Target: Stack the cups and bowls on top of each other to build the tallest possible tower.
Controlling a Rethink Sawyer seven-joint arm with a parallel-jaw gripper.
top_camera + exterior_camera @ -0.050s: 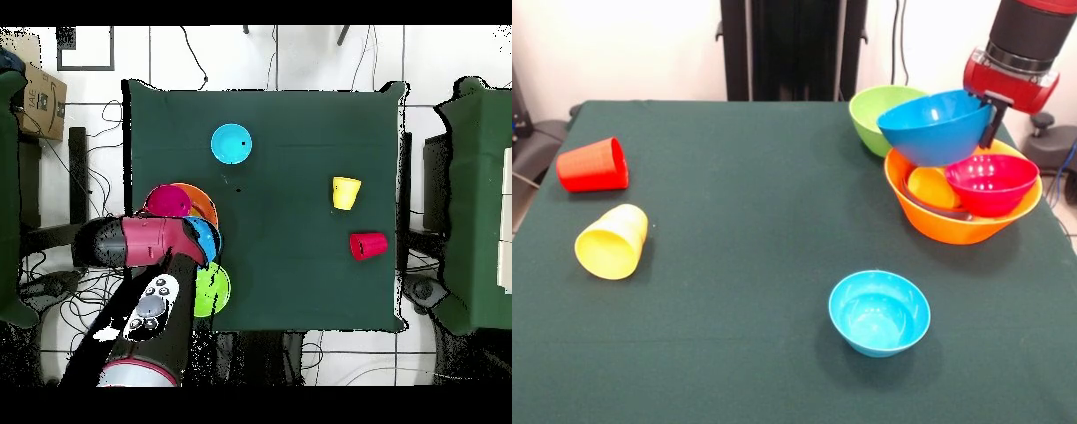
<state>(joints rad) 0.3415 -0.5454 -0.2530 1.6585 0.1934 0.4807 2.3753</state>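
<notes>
Bowls: five – orange (953,225), crimson (991,183), blue (934,126), green (874,113), light-blue (878,312).
Cups: two, red (593,165), yellow (611,241), at left.
Hand (993,124): grips the blue bowl's rim, upper right.

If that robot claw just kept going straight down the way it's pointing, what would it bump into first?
The gripper points down, holding the blue bowl by its rim. Straight below sits the large orange bowl with the crimson bowl inside; it would probably meet the crimson one first, though depth is hard to judge.

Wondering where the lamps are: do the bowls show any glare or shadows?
Front view: white glare spots inside the light-blue bowl, with soft shadows round its base and under the yellow cup. Overhead view: hardly any shadows show.
</notes>
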